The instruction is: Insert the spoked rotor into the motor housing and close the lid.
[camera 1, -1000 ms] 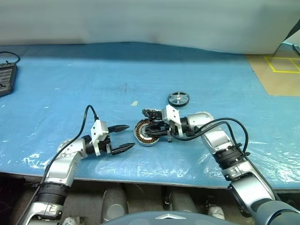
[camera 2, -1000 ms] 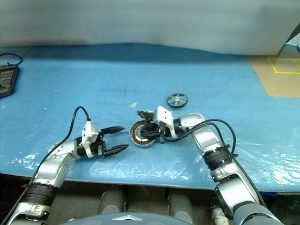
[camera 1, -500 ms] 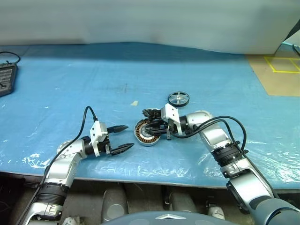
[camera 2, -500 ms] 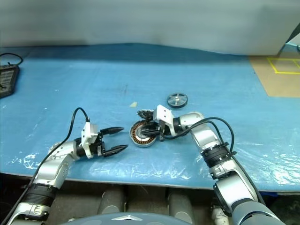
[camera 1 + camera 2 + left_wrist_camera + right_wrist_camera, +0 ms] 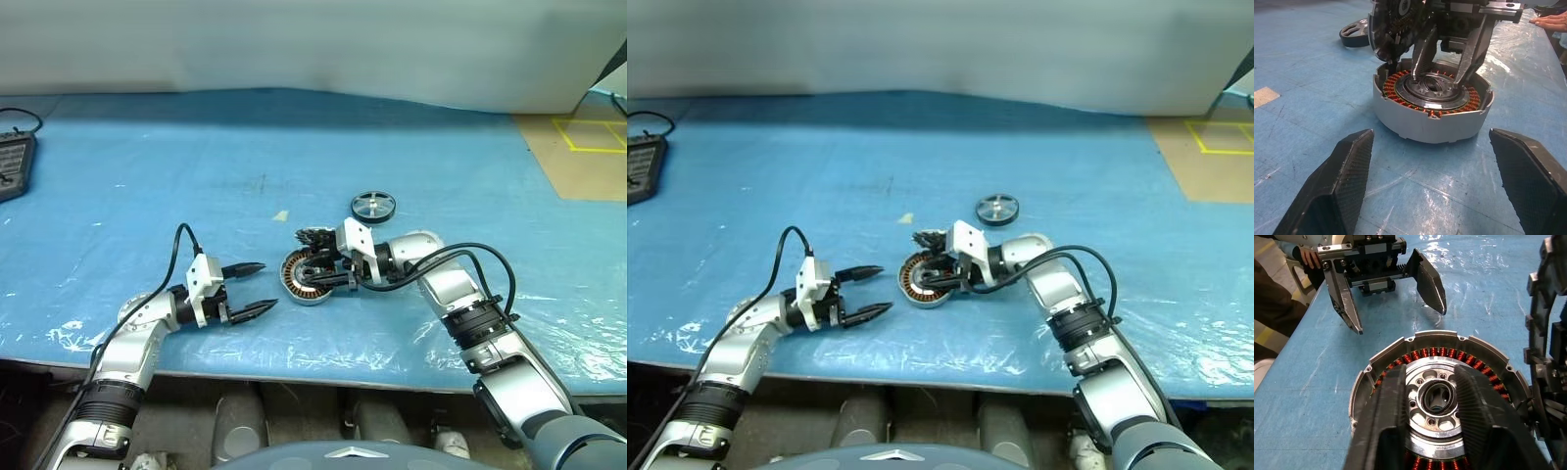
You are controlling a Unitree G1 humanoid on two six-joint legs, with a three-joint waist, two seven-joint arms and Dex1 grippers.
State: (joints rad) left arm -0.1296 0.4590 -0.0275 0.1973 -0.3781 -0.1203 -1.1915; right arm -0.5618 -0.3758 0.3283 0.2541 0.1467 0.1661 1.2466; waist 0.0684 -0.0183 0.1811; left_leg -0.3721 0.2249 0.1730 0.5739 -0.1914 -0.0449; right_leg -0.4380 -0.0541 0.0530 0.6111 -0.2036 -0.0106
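A: Where is everything sitting right now?

B: Centrally on the blue surface [image 5: 147,166], the motor housing [image 5: 306,277] is lying open, with the right end effector [image 5: 328,274] reaching in, fingers narrowly apart around its hub. The left end effector [image 5: 253,290] is hovering beside it, spread wide and empty.

A: And the spoked rotor?

B: The spoked rotor [image 5: 373,205] is resting beyond; likely stiff, slick metal, best gripped by its rim. The lid [image 5: 315,237] is standing on edge, mostly hidden.

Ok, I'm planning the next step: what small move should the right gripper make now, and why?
Probably close the right gripper's fingers at the hub of the round silver-grey motor housing: the small flat silver spoked rotor lies beyond it, not yet inserted, and the fingers are still slightly apart around the hub.
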